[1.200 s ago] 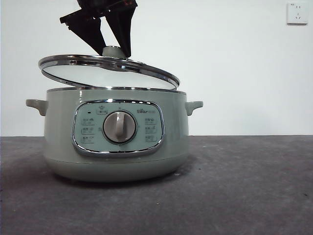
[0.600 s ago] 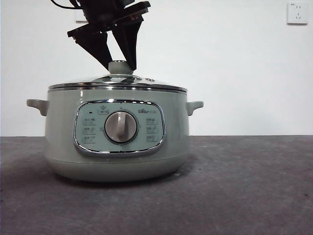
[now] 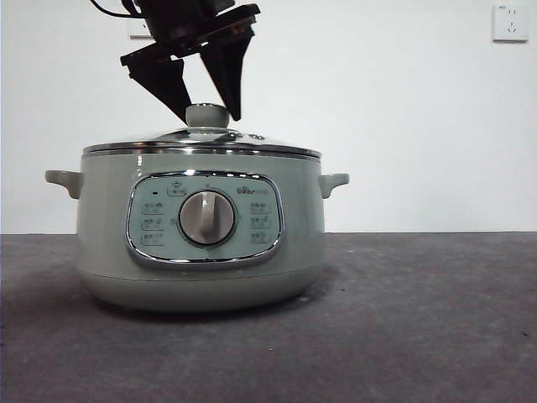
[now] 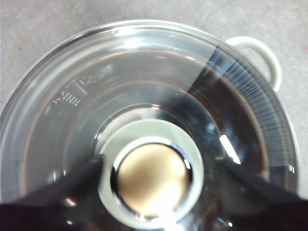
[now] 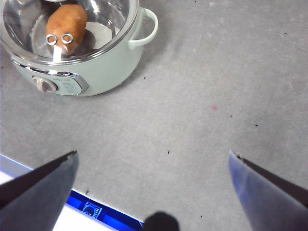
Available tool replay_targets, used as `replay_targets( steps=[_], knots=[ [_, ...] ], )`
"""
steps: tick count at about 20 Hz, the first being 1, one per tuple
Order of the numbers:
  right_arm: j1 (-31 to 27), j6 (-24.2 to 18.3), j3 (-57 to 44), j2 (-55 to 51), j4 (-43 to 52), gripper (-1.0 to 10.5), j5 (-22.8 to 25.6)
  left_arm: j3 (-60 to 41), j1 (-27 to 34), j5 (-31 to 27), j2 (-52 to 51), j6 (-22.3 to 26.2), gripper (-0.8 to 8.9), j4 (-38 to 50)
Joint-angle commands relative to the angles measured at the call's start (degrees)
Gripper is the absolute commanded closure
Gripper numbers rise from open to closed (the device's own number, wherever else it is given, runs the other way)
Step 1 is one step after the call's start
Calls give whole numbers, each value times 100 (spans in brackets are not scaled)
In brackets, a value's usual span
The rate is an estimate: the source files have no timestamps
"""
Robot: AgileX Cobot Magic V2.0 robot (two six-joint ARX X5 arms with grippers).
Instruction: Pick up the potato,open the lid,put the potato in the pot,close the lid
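Front view shows the lid (image 3: 201,141) sitting flat on the pot (image 3: 200,231), so the potato (image 5: 66,23) stays closed inside. Left hand (image 3: 205,109) hangs just over the knob (image 3: 207,115) with jaws spread, apparently releasing it. Right hand (image 5: 153,166) waits spread above bare tabletop (image 5: 202,96).

Black left end effector (image 3: 207,105) with two tapered wedge-shaped jaws and a thin black cable above.

A: Front view evenly bright; soft shadow under the pot (image 3: 197,252). Sharp focus.

B: My left wrist view is blurred. Glare streaks the lid (image 4: 144,96) near 3 o'clock; its knob (image 4: 151,175) is overexposed.
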Motion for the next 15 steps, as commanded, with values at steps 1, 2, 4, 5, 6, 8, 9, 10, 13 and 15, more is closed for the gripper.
replay_targets(
  steps=[1, 2, 4, 5, 6, 8, 9, 10, 13, 15],
  knots=[
    [2, -7, -70, -9, -144, 379, 20, -28, -17, 42, -457, 96, 244, -66],
    [2, -7, -70, -9, -144, 379, 20, -28, -17, 42, -662, 96, 243, -170],
    [2, -9, -70, -7, -144, 379, 20, -28, -17, 42, -1047, 92, 243, -501],
    [2, -9, -70, -7, -144, 379, 20, -28, -17, 42, -1255, 94, 244, -745],
    [2, -11, -70, -7, -144, 379, 20, -28, -20, 68, -1445, 136, 248, -1034],
    [2, -20, -70, -7, -144, 379, 17, -28, -20, 105, -1805, 234, 248, -1670],
    [2, -20, -70, -4, -144, 379, 17, -39, -22, 157, -1987, 243, 248, -1672],
    [2, -24, -70, -2, -144, 379, 17, -37, -31, 321, -2194, 271, 249, -1670],
    [2, -37, -70, 2, -144, 379, 17, -37, -33, 527, -2527, 278, 251, -1672],
    [2, -50, -70, 7, -144, 431, 9, -37, -33, 487, -2638, 284, 415, -1672]
  ],
)
